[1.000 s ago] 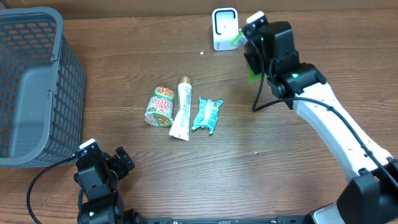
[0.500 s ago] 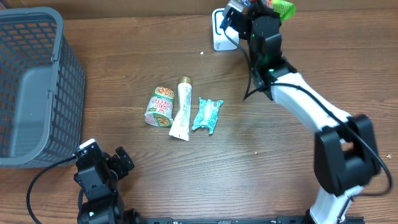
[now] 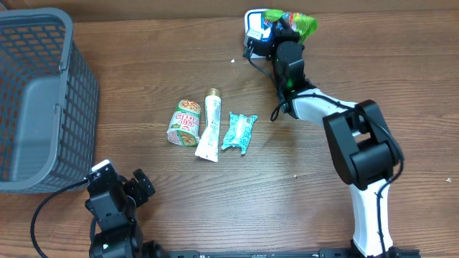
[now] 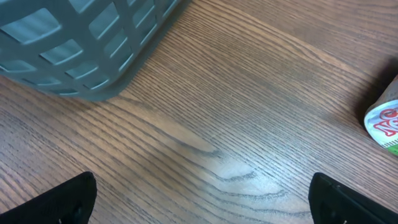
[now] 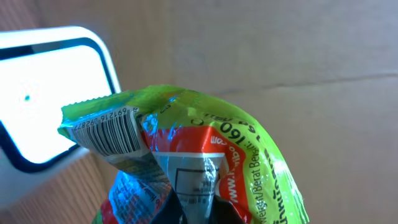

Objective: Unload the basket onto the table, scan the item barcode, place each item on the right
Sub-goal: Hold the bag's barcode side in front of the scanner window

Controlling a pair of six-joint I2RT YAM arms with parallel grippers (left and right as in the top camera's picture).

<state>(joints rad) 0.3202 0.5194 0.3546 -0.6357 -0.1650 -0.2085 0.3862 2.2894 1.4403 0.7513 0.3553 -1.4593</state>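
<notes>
1. Fingers (image 4: 59,198) of the left gripper (image 3: 122,179) stand spread wide at the near edge of the table (image 3: 143,57), with nothing between them. The left wrist view shows only bare wood grain in the gap.
2. That same view catches the lower corner of the grey basket (image 4: 81,43) and, at its right edge, the rim of a noodle cup (image 4: 385,121). From overhead the basket (image 3: 43,93) sits at the far left.
3. Mid-table, three items lie side by side, seen whole from overhead only: the noodle cup (image 3: 185,122) on its side, a white tube (image 3: 209,127) just beside it, and a teal wrapper (image 3: 239,131) to the right.
4. At the far edge, the right gripper (image 3: 283,29) is clamped on a green packet (image 3: 297,21), holding it up just beside the white scanner (image 3: 254,29).
5. Only the right wrist view shows the packet (image 5: 205,149) close up: its barcode (image 5: 109,130) sits on the upper left corner, turned toward the scanner (image 5: 50,93), whose face glows white.
6. The table is dark brown wood. Behind the packet, the wrist view shows a plain brown backdrop (image 5: 280,50) with a crease across it.
</notes>
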